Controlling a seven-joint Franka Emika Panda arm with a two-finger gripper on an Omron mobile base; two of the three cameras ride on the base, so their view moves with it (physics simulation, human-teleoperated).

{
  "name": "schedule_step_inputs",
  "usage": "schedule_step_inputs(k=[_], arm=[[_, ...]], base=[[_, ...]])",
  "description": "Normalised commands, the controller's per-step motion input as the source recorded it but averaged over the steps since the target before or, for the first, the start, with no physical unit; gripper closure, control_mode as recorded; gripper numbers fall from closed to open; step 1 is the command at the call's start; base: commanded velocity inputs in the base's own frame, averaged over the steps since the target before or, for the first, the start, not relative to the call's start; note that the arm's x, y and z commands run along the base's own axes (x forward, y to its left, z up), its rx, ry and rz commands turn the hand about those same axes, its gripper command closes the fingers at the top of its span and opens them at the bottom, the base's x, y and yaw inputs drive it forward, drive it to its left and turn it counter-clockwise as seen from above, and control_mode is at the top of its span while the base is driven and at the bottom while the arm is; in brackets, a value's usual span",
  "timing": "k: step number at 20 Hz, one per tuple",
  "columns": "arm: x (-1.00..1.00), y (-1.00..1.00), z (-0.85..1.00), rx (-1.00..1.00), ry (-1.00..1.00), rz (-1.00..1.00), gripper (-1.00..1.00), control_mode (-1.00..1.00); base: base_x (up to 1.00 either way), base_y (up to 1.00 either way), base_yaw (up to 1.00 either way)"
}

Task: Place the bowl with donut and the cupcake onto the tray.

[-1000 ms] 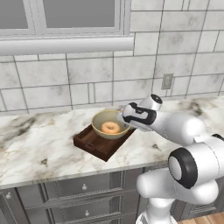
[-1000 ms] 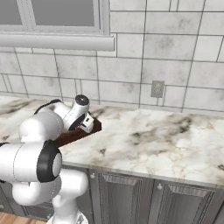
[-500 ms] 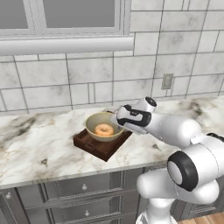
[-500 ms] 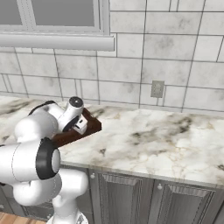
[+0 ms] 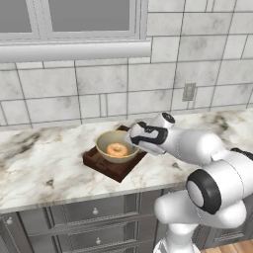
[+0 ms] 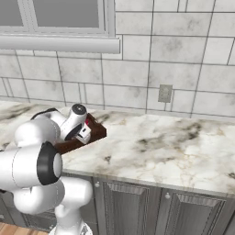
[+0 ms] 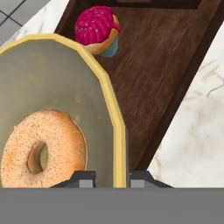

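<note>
- The gripper (image 7: 111,175) is open around the near rim of the bowl (image 5: 116,144), a fingertip on each side of the yellow wall, and the bowl rests on the wooden tray (image 5: 101,163).
- The donut (image 7: 41,148) lies flat inside the bowl, so the bowl wants to stay level on the tray — any tip toward the gripper could slide the donut against the rim.
- The cupcake (image 7: 97,29) already sits on the tray floor, close by the bowl's far edge; whether they touch cannot be told.
- A good set-down leaves the bowl resting on the bare tray floor, keeping its far rim off the pink frosting and its base inside the raised walls — not perched on one.
- Around: the marble countertop (image 5: 44,168) near the tray, a wall outlet (image 5: 189,92) on the tiled backsplash and a window sill (image 5: 74,49) above.
- Nothing else crowds the tray; the cupcake is the one obstacle.
</note>
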Motion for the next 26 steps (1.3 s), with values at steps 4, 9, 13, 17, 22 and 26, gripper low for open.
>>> schedule_step_inputs(k=[4, 9, 13, 17, 22, 26], arm=[[0.00, 0.04, -0.03, 0.00, 0.01, 0.00, -1.00, -1.00], [-0.11, 0.01, 0.42, -0.02, 0.00, 0.00, -1.00, -1.00], [-0.17, 0.00, 0.64, -0.05, 0.00, 0.00, -1.00, -1.00], [-0.19, 0.00, 0.65, -0.07, -0.01, 0.00, -1.00, -1.00], [-0.29, 0.00, 0.54, -0.11, -0.02, 0.00, -1.00, -1.00], [-0.47, 0.00, 0.47, -0.14, -0.04, 0.00, -1.00, -1.00]], base=[[0.00, 0.00, 0.00], [0.00, 0.00, 0.00], [0.00, 0.00, 0.00], [0.00, 0.00, 0.00], [0.00, 0.00, 0.00], [0.00, 0.00, 0.00]])
